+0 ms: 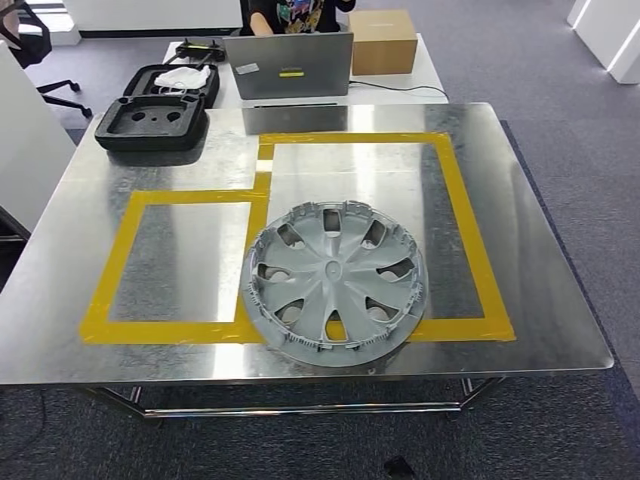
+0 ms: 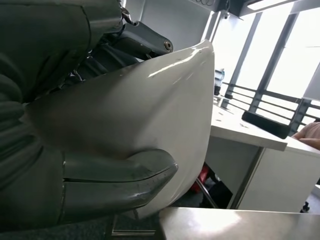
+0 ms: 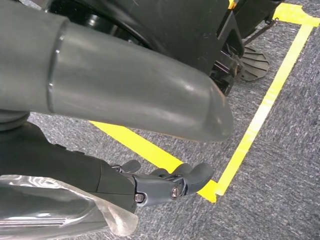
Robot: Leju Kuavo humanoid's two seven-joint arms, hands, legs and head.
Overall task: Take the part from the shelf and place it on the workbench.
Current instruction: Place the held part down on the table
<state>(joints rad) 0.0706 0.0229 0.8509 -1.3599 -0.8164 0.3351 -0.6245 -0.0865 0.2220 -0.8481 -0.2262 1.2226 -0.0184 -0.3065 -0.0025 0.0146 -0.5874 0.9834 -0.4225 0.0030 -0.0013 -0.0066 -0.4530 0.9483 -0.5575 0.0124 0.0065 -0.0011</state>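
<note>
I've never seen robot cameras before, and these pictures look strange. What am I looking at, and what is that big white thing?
These pictures come from a walking robot with two arms. One is taken by a camera on its head, looking down at a shiny metal workbench marked with yellow tape. A grey wheel cover lies flat on it, and a black case sits at a far corner. The other two cameras sit at the wrists, so their pictures look tilted. In one, the left robot hand grips a smooth white curved part, its thumb pressed against it. In the other, the right robot hand hangs over grey carpet, holding nothing.
</note>
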